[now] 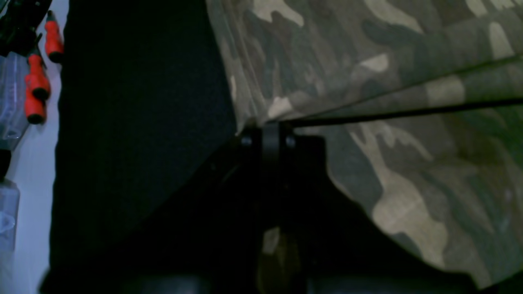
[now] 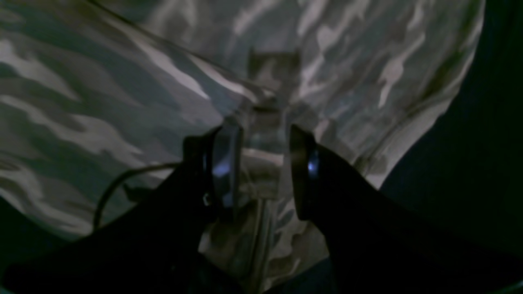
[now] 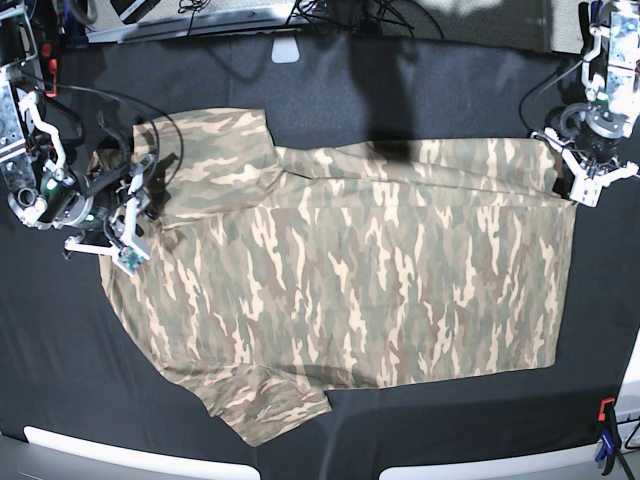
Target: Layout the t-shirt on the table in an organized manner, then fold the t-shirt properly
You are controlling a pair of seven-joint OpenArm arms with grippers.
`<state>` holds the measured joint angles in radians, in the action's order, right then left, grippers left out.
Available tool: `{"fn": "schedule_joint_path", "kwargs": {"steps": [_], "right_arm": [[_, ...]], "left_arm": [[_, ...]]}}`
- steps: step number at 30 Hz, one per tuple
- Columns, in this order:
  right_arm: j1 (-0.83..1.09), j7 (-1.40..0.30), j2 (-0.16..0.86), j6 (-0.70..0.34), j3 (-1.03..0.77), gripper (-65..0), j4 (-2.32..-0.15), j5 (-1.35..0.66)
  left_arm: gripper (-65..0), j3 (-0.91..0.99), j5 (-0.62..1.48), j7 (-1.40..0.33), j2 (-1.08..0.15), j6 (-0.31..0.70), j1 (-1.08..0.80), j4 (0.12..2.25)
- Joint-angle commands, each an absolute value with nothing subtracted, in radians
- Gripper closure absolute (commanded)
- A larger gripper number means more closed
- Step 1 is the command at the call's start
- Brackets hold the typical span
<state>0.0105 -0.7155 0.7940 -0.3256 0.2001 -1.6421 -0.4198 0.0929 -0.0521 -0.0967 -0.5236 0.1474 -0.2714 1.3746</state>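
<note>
A lab bench: black-draped table (image 3: 330, 70), edge clamps (image 3: 606, 435), loose cables (image 3: 215, 12).

The t-shirt (image 3: 350, 270) covers the middle of the table (image 3: 400, 90). Open black table runs along the far side and along the near side below the hem, so a gripper could pass there. Cables (image 3: 200, 15) and gear crowd the far edge. A clamp (image 3: 606, 430) stands at the near corner on the left arm's side, and orange-handled tools (image 1: 39, 77) lie just off that edge.
</note>
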Motion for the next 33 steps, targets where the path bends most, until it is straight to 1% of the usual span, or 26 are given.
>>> {"fn": "schedule_joint_path", "kwargs": {"steps": [1, 4, 7, 12, 17, 20, 23, 27, 33], "right_arm": [[-0.017, -0.688, 0.8, -0.345, 0.187, -20.1, -1.644, -0.432], [-0.038, -0.688, 0.759, -0.392, 0.187, -20.1, -1.612, -0.443], [-0.057, -0.693, 0.712, -0.405, 0.187, -20.1, -1.571, -0.448], [-0.105, -0.799, 0.661, -0.405, 0.187, -20.1, -1.507, -0.419], [-0.12, -0.813, 0.657, -0.403, 0.187, -20.1, -1.5, -0.418], [-0.123, -0.83, 0.658, -0.368, 0.187, -20.1, -1.5, -0.416], [-0.123, -0.832, 0.657, -0.365, 0.187, -20.1, -1.5, -0.414], [-0.122, -0.839, 0.657, -0.313, 0.187, -20.1, -1.494, -0.392], [-0.121, -0.839, 0.657, -0.317, 0.187, -20.1, -1.441, -0.455]], "left_arm": [[0.0, 0.102, -0.051, -0.081, -0.54, 0.132, -0.266, 1.387], [0.0, 0.102, -0.051, -0.081, -0.54, 0.132, -0.266, 1.387], [0.0, 0.102, -0.051, -0.081, -0.54, 0.132, -0.266, 1.387], [0.0, 0.102, -0.051, -0.08, -0.54, 0.132, -0.266, 1.387], [0.0, 0.102, -0.051, -0.077, -0.541, 0.132, -0.266, 1.387], [0.0, 0.102, -0.051, -0.077, -0.541, 0.132, -0.266, 1.387], [0.0, 0.102, -0.051, -0.077, -0.541, 0.132, -0.266, 1.387], [0.0, 0.102, -0.051, -0.077, -0.541, 0.132, -0.266, 1.387], [0.0, 0.102, -0.051, -0.076, -0.54, 0.132, -0.266, 1.387]]}}
